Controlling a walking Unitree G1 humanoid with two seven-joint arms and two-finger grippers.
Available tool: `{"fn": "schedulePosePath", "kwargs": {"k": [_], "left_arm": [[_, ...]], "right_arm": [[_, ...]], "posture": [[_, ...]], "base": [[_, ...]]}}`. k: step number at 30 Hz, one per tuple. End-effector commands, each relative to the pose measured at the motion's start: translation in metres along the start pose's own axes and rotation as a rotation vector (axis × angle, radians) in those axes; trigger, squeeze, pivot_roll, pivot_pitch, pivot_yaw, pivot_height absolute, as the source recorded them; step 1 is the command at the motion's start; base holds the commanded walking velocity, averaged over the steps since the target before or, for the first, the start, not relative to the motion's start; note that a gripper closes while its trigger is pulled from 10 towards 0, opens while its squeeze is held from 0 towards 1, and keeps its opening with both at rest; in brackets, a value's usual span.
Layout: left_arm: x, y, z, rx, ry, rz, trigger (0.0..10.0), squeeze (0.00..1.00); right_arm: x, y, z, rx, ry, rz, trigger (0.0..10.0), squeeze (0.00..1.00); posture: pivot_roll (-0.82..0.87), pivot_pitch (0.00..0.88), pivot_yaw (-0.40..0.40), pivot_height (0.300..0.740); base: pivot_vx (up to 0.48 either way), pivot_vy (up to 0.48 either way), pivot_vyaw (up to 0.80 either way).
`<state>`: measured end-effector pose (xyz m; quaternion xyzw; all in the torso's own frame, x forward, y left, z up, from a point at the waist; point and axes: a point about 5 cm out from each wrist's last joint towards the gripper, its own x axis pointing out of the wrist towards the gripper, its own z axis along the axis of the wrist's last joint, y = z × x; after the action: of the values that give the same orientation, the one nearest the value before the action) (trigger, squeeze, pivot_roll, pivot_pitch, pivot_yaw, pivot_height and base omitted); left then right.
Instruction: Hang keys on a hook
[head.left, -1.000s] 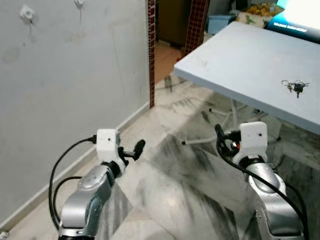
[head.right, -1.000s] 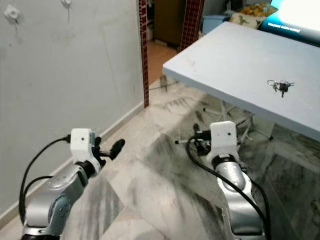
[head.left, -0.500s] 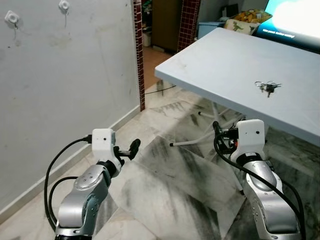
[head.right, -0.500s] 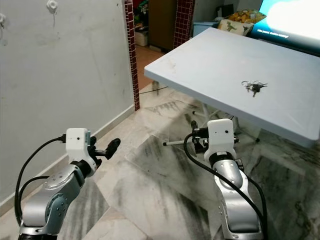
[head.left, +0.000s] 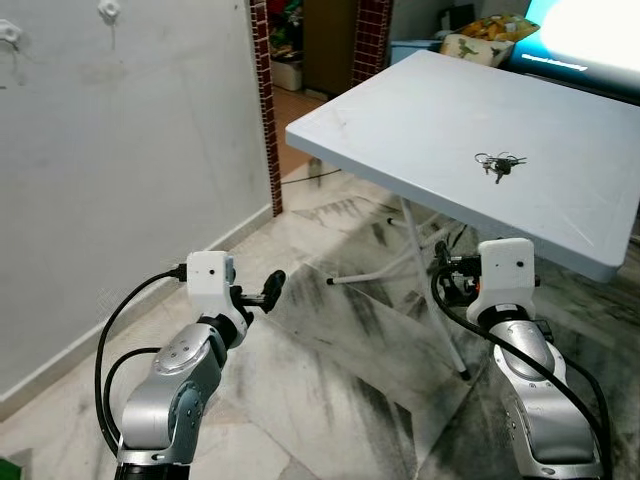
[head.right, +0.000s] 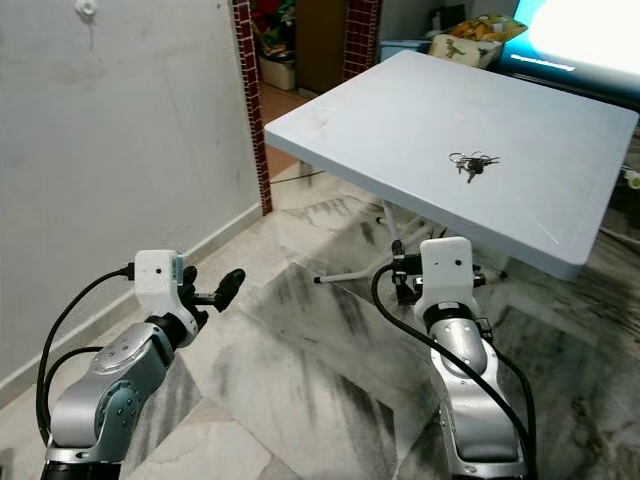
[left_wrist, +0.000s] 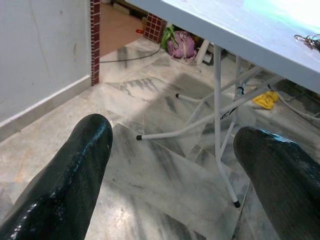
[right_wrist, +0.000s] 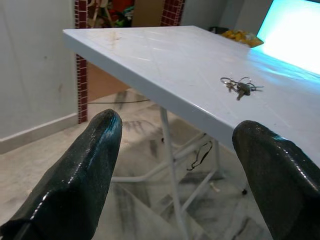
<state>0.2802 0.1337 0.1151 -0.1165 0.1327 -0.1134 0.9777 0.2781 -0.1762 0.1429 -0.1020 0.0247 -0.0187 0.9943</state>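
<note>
Left eye view puts the keys (head.left: 498, 163) in the upper right of the frame, lying flat on the white table (head.left: 400, 110), back from its near edge and well apart from both arms. The right gripper (head.left: 440, 283) sits low in the right half of the frame, appearing below the table's near edge, and the left gripper (head.left: 270, 286) hangs left of centre over the marble floor (head.left: 330, 370); each wrist view shows its two black fingers spread wide with nothing between them. Two white hooks (head.left: 107, 10) are fixed high on the grey wall (head.left: 130, 140) at the upper left, far from the keys. The step in hand looks like the approach to the table for pickup. To do it well, the robot should probably close in until the bunch lies within easy reach, keep the right gripper above the tabletop and come down over the ring rather than sliding in from the side, since a flat, thin bunch can skid on the smooth surface. Pinching the ring so that the loop stays free would make hooking easier afterwards. A bright screen (head.left: 590, 30) at the upper right carries a line of text, too small to read; no other writing or brand can be made out.
</note>
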Motion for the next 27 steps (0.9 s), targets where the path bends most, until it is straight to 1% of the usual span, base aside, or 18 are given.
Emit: {"fn": "schedulePosePath", "kwargs": {"k": [1,10,15,27], "left_arm": [[0.0006,0.0041,0.0021,0.0,-0.004,0.013,10.0,0.0],[0.0009,0.0039,0.0013,-0.005,-0.002,0.009,10.0,0.0],[0.0012,0.0044,0.0005,0.001,0.005,0.008,10.0,0.0],[0.0001,0.0034,-0.0021,0.005,0.008,-0.018,10.0,0.0]], "right_arm": [[-0.0003,-0.0004,0.0034,0.012,-0.012,0.002,10.0,0.0],[-0.0007,-0.0007,0.0032,0.015,-0.014,0.008,10.0,0.0],[-0.0008,-0.0004,0.002,0.022,0.003,0.006,10.0,0.0],[-0.0007,0.0001,0.0012,0.016,0.013,0.004,10.0,0.0]], "posture": [[-0.05,0.064,0.013,0.74],[-0.05,0.066,0.013,0.74],[-0.05,0.066,0.015,0.74],[-0.06,0.069,0.016,0.74]], "base": [[0.0,0.0,0.0],[0.0,0.0,0.0],[0.0,0.0,0.0],[0.0,0.0,-0.79]]}}
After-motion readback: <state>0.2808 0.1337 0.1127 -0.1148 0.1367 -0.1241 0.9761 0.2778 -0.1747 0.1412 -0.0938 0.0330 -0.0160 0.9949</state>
